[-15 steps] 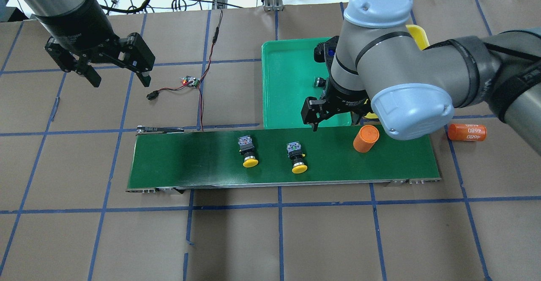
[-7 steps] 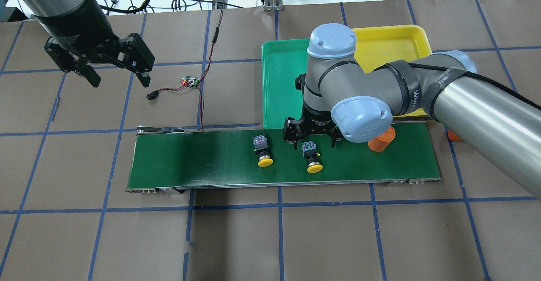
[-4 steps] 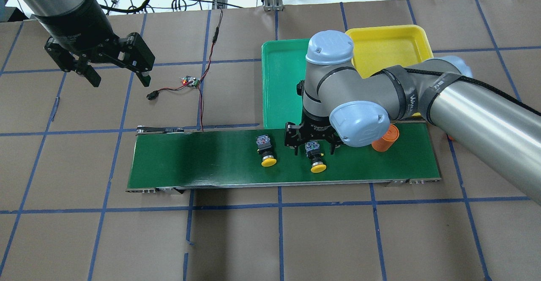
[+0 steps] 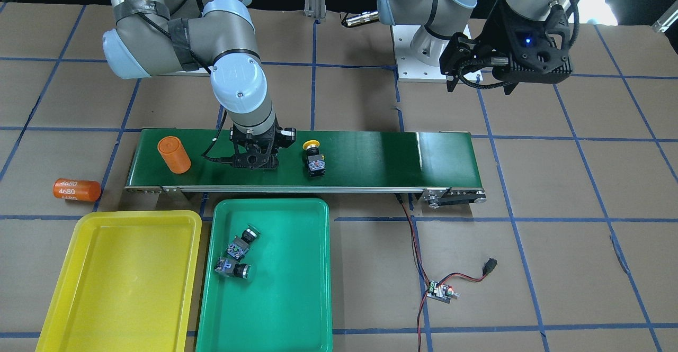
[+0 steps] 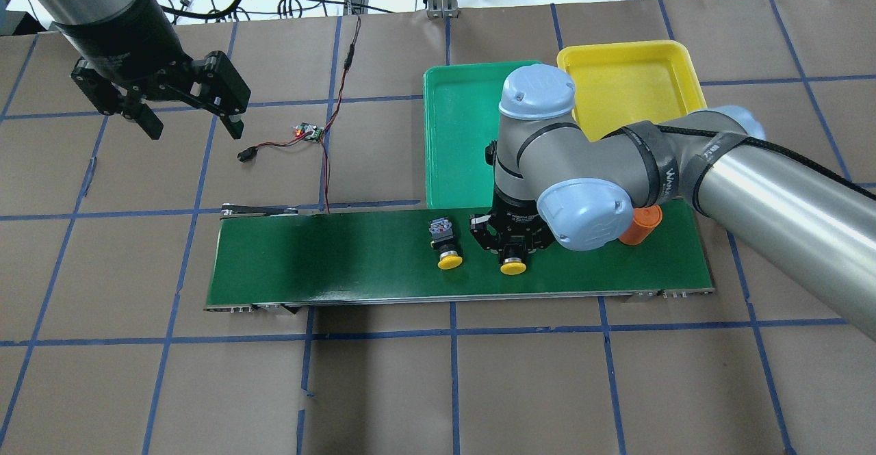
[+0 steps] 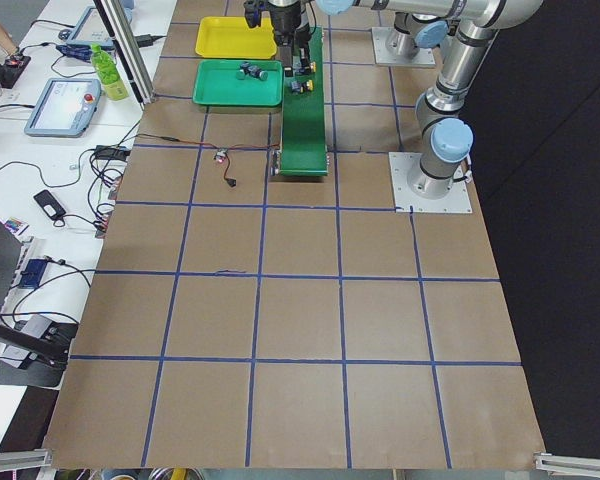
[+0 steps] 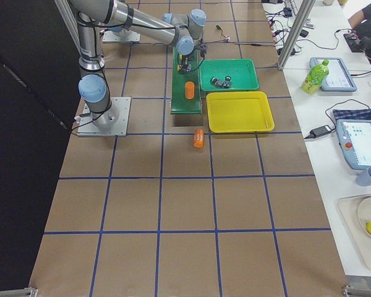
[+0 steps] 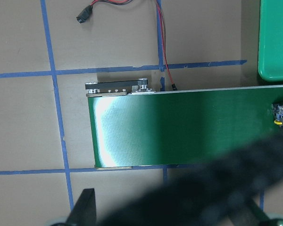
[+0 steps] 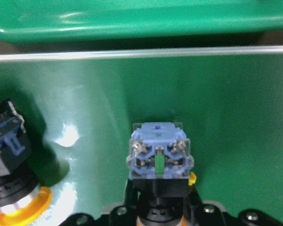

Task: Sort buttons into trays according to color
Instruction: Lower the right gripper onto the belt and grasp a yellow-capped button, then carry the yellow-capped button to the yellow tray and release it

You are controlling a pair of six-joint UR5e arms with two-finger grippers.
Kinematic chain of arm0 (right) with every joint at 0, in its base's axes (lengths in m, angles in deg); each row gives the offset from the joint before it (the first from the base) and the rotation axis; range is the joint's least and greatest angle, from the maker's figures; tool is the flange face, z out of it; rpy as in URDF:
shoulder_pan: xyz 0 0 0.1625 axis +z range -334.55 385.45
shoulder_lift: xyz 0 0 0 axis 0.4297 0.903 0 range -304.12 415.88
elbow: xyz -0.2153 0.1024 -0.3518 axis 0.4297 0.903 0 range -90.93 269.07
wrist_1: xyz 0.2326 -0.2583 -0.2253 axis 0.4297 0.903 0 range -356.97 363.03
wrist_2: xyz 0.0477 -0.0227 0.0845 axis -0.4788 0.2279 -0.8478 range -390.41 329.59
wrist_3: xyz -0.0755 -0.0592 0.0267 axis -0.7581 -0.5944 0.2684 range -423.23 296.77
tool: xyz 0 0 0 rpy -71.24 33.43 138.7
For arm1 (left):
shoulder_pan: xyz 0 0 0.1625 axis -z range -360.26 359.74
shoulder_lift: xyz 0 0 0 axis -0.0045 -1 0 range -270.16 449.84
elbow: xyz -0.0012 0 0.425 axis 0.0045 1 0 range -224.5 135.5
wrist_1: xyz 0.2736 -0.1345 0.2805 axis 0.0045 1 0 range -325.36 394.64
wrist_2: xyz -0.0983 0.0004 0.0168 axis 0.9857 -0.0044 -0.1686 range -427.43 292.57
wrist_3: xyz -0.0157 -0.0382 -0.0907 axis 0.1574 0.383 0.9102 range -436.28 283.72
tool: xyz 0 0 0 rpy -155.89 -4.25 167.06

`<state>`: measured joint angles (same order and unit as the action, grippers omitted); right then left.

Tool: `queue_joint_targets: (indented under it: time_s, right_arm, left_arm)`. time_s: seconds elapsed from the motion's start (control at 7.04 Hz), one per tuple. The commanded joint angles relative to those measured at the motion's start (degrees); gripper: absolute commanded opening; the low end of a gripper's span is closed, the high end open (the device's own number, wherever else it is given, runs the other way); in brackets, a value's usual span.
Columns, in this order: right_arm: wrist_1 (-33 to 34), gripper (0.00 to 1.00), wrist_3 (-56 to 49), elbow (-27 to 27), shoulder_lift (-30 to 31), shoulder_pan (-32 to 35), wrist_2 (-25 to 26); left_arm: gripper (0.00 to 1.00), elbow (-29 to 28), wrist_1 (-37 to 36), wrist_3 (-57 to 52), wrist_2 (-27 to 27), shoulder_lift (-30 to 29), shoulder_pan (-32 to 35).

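The right hand (image 5: 512, 244) has come off the green tray (image 4: 296, 288) and dropped onto the conveyor belt (image 5: 328, 256). It now sits low over one yellow button (image 5: 513, 267), its jaws to either side of the body. The belt has carried both yellow buttons along as the hand came down. That puts the pick for the third button right at the moment of grasp, by my reading.

The jaws have just closed on it. In the wrist view the button lies on its side directly beneath the hand. Its bluish contact block points toward the trays and its yellow cap peeks out toward the robot.

The second yellow button (image 5: 447, 243) lies just beside the hand, on the side away from the orange cylinder (image 5: 642, 226). Ahead of the hand, the green tray holds two green buttons (image 4: 239, 242). The yellow tray (image 4: 116, 278) next to it has none yet.

The left hand (image 5: 191, 125) hangs wide open and empty, well apart from the belt.
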<state>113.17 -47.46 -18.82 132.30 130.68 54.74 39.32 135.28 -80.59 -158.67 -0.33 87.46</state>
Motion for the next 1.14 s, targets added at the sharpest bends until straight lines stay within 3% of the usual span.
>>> queue_joint_targets:
  time_s: [0.0, 0.43, 0.71, 0.99]
  right_arm:
    - [0.16, 0.0, -0.13, 4.07, 2.58, -1.6, 0.28]
    - [0.77, 0.0, -4.76, 14.24, -0.29, -13.26, 0.63]
    - [6.27, 0.0, -5.93, 20.94, -9.06, -16.01, 3.7]
    - [6.49, 0.0, -12.22, 22.72, -14.34, -20.39, 4.15]
  left_arm:
    - [1.0, -0.06, 0.0, 0.0, 0.0, 0.0, 0.0]
    - [1.0, -0.06, 0.0, 0.0, 0.0, 0.0, -0.09]
    - [1.0, -0.06, 0.0, 0.0, 0.0, -0.09, -0.09]
    - [1.0, -0.15, 0.0, -0.09, 0.0, -0.09, -0.09]
